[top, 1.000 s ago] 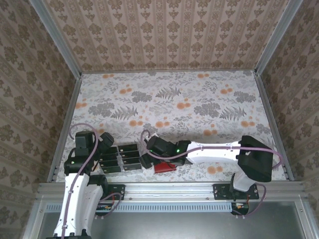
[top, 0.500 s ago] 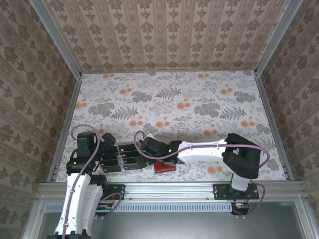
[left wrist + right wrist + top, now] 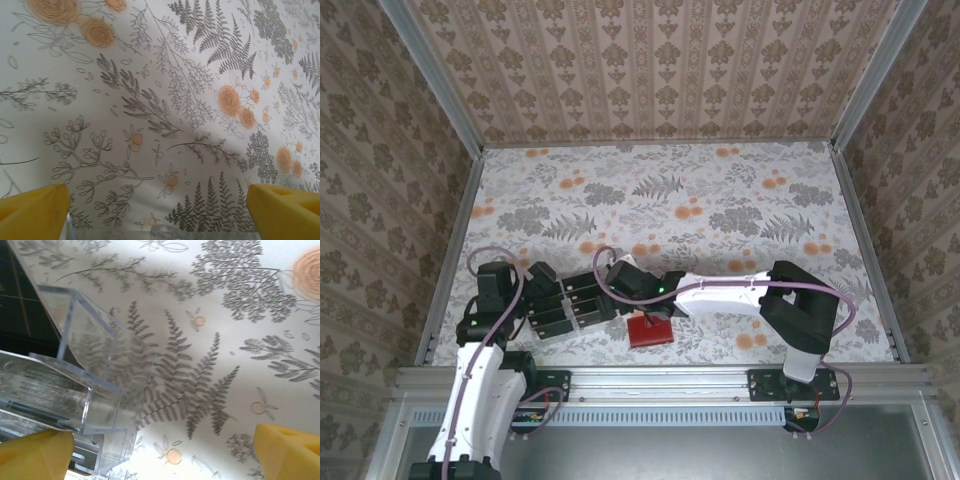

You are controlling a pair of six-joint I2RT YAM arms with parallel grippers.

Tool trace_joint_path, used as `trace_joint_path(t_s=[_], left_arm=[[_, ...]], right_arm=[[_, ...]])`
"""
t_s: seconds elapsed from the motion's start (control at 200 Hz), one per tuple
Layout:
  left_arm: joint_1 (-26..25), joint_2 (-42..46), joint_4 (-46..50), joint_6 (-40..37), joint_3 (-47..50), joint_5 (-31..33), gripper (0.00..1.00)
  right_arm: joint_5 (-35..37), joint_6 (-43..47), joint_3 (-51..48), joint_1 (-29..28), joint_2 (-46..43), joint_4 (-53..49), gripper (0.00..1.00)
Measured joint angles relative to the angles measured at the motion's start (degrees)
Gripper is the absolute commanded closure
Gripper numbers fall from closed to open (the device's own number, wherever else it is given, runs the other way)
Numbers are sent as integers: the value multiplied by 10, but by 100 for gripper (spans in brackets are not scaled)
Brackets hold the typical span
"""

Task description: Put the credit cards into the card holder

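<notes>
The floral surface (image 3: pixel 720 200) is crowded only at the lower left of the overhead view, and that crowding is the main hazard. The right arm (image 3: pixel 730 295) reaches far leftward across the frame. The left arm (image 3: pixel 480 370) rises from the bottom left corner. Both wrists meet over the clear rack (image 3: pixel 85 390), so a careless move could knock the two together.

The rack looks light. In the right wrist view its corner sits just above the lower-left pad (image 3: pixel 35 450), and a sideways nudge could tip it and spill its load.

The card holder (image 3: pixel 650 331) lies at lower centre of the overhead view, just below the right forearm and near the rack. A low sweep might drag it. Whether it lies open I cannot tell; if folded shut, nothing can enter its pockets.

The credit cards (image 3: pixel 575 300) stand in the rack's tiers. They are thin and packed, so a pinch may slip or lift two at once.

Right jaws stand wide and empty; left jaws likewise.
</notes>
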State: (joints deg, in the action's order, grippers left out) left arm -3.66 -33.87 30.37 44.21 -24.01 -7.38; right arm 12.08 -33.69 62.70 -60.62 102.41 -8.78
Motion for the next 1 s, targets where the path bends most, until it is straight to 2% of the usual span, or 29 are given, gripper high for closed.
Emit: trace_joint_path(t_s=[0.455,0.77,1.0], left_arm=[[-104,-152,-151,15,-20,29,0],[-180,-328,-243,12,-97,56,0],[-214,-459,-291,-1,-184,61,0]], right_arm=[[7,0,0,73,6,0,6],[19,1,0,140,6,0,6],[27,5,-2,187,6,6,6]])
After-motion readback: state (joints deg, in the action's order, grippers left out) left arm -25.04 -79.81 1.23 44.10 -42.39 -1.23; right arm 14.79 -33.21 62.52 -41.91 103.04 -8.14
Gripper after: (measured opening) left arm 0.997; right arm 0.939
